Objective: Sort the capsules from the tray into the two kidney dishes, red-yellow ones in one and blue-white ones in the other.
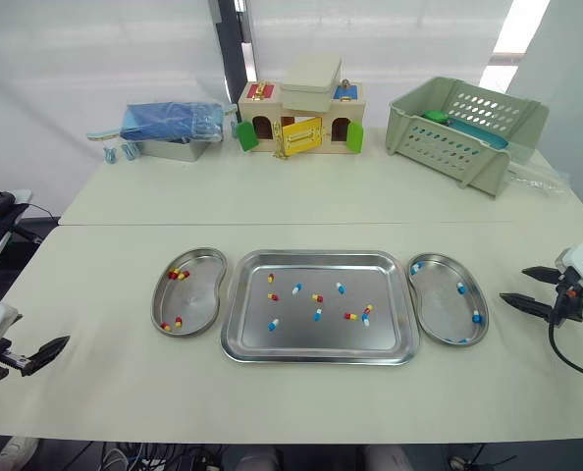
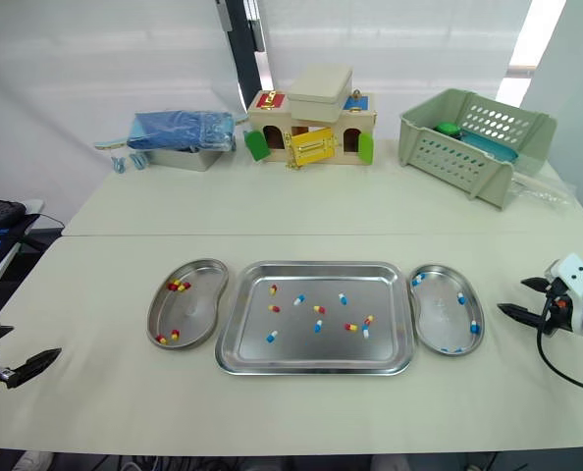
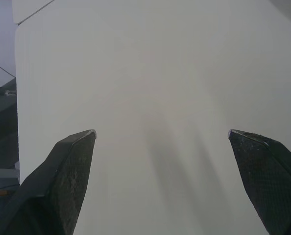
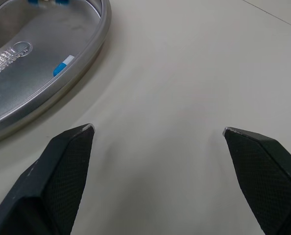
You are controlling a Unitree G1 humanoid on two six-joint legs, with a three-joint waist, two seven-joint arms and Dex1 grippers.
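Observation:
A steel tray (image 1: pixel 316 257) in the table's middle holds several loose capsules, red-yellow ones (image 1: pixel 317 297) mixed with blue-white ones (image 1: pixel 297 288). The kidney dish on its left (image 1: pixel 198 294) holds several red-yellow capsules (image 1: pixel 179 274). The one on its right (image 1: pixel 439 296) holds several blue-white capsules (image 1: pixel 461 288). My left gripper (image 3: pixel 162 133) is open and empty over bare table, near the front left corner, far from the dishes. My right gripper (image 1: pixel 514 285) is open and empty just right of the right dish (image 4: pixel 33 73), level with its middle.
At the back stand a wooden toy house (image 1: pixel 301 118), a green plastic basket (image 1: pixel 465 128) to the right and a metal box with a blue bag (image 1: pixel 172 126) to the left. A seam (image 1: pixel 272 224) crosses the table behind the tray.

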